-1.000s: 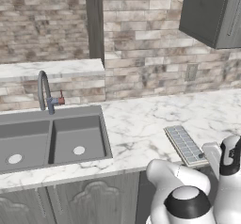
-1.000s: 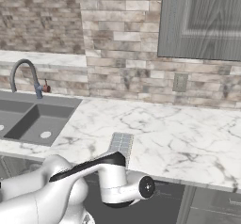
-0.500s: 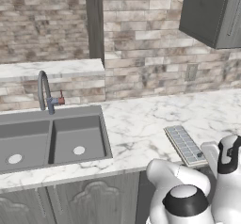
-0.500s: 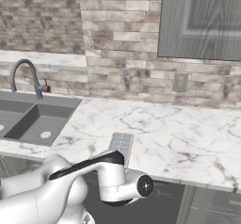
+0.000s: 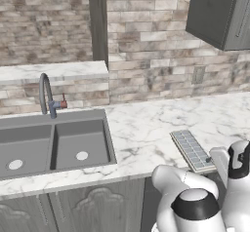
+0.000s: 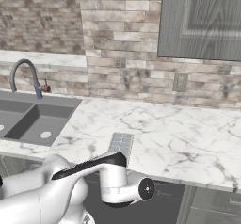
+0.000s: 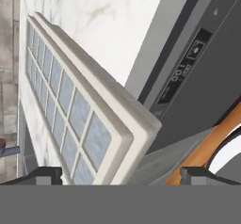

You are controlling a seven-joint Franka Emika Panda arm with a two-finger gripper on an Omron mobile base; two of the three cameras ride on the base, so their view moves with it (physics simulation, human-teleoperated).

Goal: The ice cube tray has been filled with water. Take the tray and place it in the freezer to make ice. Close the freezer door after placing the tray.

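The ice cube tray (image 5: 192,149) is laid flat on the marble counter (image 5: 146,128), to the right of the double sink (image 5: 53,143), with its near short end at the counter's front edge. This placement leaves that end reachable from the front, without a reach across the worktop. Water (image 7: 70,103) is seen as a pale blue-grey sheen in the grid of cells, so the tray is judged to need level carriage to prevent spilling.

The gripper (image 7: 120,175) is held low in front of the counter edge and directed at the tray's near end. In the hand view, the two dark fingertips (image 7: 44,175) stand wide apart, one on either side of the tray's end, and nothing is clamped between them. The jaws are therefore spread fully and empty; contact with the tray cannot be confirmed. The wide spread is judged to be set so that the tray's end can be straddled before closure.

Below the counter edge, a dark appliance front with a small control panel (image 7: 186,72) is visible.

The pickup has not yet been made.
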